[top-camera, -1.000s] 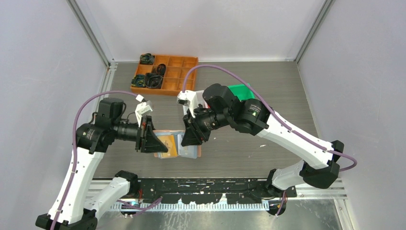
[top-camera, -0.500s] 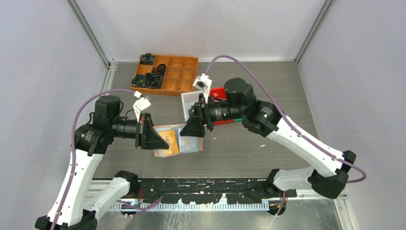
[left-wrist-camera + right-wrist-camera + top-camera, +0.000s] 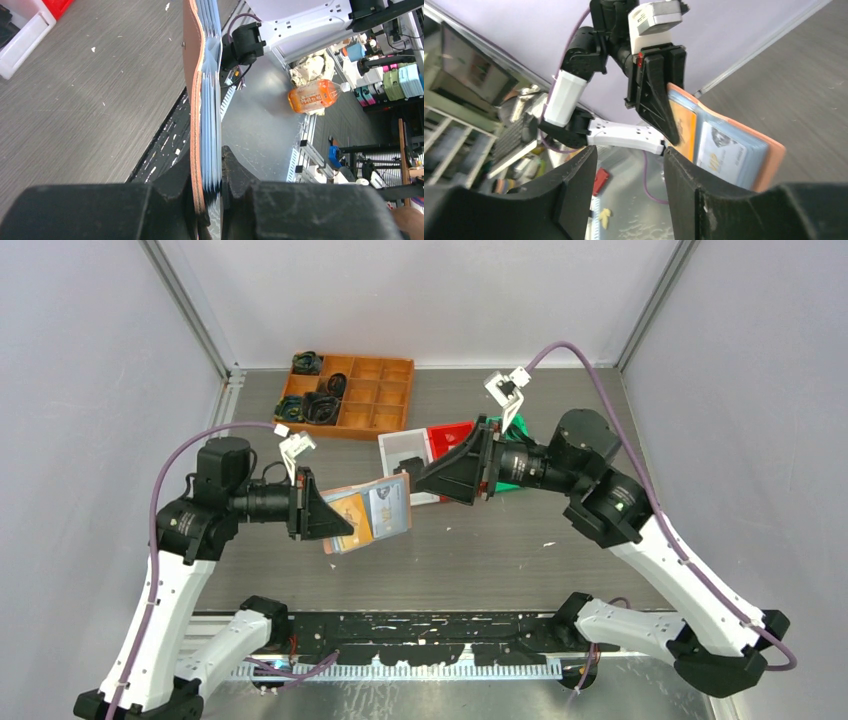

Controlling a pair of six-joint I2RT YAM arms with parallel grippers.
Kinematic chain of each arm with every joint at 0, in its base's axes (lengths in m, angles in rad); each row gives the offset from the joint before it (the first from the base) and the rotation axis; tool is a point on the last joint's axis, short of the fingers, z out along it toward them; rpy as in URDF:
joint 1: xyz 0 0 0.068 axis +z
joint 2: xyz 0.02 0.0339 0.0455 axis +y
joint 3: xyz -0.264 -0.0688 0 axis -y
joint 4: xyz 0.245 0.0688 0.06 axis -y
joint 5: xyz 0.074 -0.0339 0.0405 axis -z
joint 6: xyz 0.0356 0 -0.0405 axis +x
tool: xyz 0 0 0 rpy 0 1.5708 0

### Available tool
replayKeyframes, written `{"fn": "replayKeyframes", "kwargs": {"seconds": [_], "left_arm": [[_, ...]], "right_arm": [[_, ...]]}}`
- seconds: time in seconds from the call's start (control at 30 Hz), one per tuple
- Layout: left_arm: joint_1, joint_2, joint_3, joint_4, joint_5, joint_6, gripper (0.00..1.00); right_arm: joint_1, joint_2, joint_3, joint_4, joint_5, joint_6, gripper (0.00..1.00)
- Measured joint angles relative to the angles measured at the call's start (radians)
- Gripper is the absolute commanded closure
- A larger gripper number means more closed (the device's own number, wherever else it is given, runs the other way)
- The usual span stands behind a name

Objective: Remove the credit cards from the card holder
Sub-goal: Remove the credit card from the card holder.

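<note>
Over the bench [image 3: 520,540], left gripper [image 3: 345,528] pinches a salmon-pink folding card holder [image 3: 387,503], hiding its corner; right gripper [image 3: 428,480] is open, empty.

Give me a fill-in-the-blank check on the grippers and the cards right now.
1. The left gripper is shut on the ___.
2. The right gripper is ___ and holds nothing.
3. The credit cards sit ___ the card holder, not on the table.
Missing words: card holder; open; inside.
</note>
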Motion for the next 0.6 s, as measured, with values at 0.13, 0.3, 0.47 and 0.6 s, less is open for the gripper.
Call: {"fn": "replayKeyframes", "kwargs": {"seconds": [0.13, 0.3, 0.47, 0.6], "left_arm": [[0.000, 0.009, 0.000, 0.000, -0.001, -0.016, 1.00], [0.000, 0.031, 0.010, -0.007, 0.032, -0.026, 1.00], [0.000, 0.057, 0.021, -0.008, 0.064, -0.050, 1.00], [0.000, 0.066, 0.021, 0.007, 0.091, -0.092, 1.00]], "right_arm": [[0.028, 0.067, -0.084, 0.165, -0.060, 0.129, 0.44], [0.083, 0.196, -0.140, 0.200, -0.085, 0.180, 0.44], [0.101, 0.198, -0.150, 0.223, -0.098, 0.185, 0.45], [0.108, 0.198, -0.151, 0.222, -0.097, 0.177, 0.46]]}}
